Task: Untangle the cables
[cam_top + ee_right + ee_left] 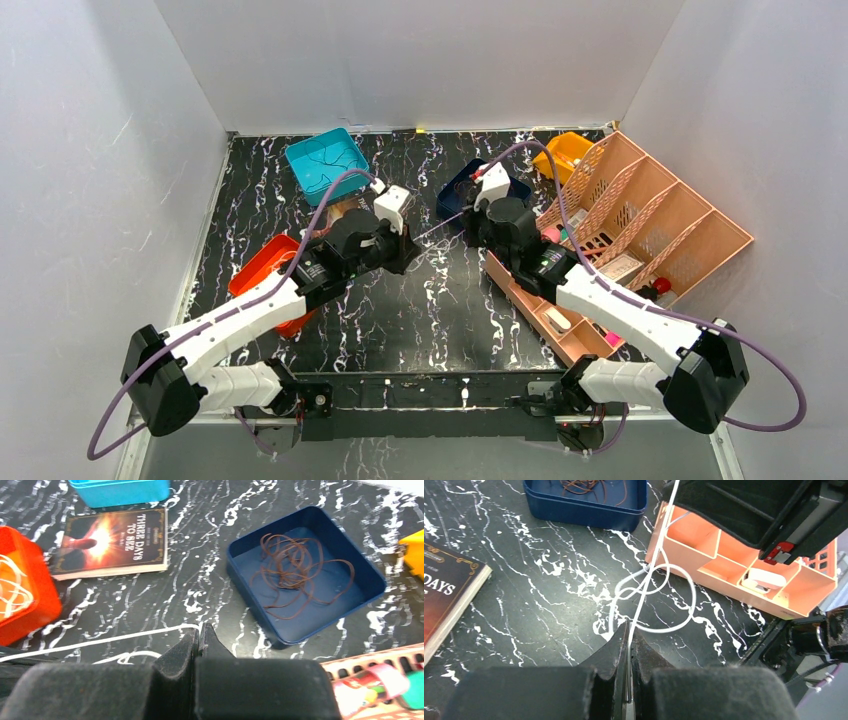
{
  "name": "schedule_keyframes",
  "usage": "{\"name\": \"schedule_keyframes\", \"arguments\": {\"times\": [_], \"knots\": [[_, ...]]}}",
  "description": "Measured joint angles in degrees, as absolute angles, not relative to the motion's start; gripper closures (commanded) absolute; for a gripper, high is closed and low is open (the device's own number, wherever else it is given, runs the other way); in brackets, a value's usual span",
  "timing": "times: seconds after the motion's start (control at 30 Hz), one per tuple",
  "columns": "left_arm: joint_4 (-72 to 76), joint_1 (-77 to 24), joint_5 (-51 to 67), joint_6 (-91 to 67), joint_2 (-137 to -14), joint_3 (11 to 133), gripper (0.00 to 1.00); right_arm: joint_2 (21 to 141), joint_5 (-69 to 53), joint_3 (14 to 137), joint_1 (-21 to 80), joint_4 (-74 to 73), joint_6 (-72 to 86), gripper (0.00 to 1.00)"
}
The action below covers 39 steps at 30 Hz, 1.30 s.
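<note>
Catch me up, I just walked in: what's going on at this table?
The robot is working one white cable. The left tool and the right tool are shut on it, holding it stretched between them over the table. A looped knot sits in it near the left tool, not yet undone. A brown cable lies in the dark blue tray.

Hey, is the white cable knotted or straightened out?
Knotted: the white cable crosses itself in loops just ahead of the left claw pinching it.

The left arm (250, 315) and the right arm (610, 305) lean inward over the middle of the table (440, 320), so the left gripper (412, 255) faces the right gripper (470, 236) from near. Each is closed on the white cable (650, 570).
</note>
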<state>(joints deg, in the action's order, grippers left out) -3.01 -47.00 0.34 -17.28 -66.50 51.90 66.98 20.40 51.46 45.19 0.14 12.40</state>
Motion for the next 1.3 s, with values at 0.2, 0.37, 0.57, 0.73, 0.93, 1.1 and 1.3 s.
{"name": "schedule_keyframes", "arguments": {"times": [0.2,0.37,0.57,0.73,0.93,1.1,1.3], "knots": [[-7.42,-47.27,-6.02,-15.88,-66.59,53.78,1.00,66.92,25.91,52.60,45.56,-2.04,7.49,1.00],[-10.52,-47.59,-12.19,-15.35,-66.59,54.54,1.00,64.71,25.74,53.84,45.60,-5.15,8.08,1.00],[-10.79,-47.90,-15.35,-15.84,-66.70,54.46,1.00,60.90,23.27,56.99,45.78,-8.99,10.33,1.00],[-8.97,-48.27,-15.68,-16.71,-67.68,53.56,1.00,58.81,22.70,60.23,45.78,-13.43,10.55,1.00],[-7.53,-48.29,-15.68,-17.37,-68.16,52.53,1.00,58.06,23.05,64.18,45.78,-17.19,10.20,1.00],[-7.62,-48.29,-15.81,-17.58,-67.99,52.12,1.00,57.84,22.00,64.71,45.76,-18.44,10.07,1.00],[-11.05,-48.23,-20.12,-18.52,-66.32,52.29,1.00,57.82,15.07,64.71,45.36,-18.39,10.11,1.00]]}}
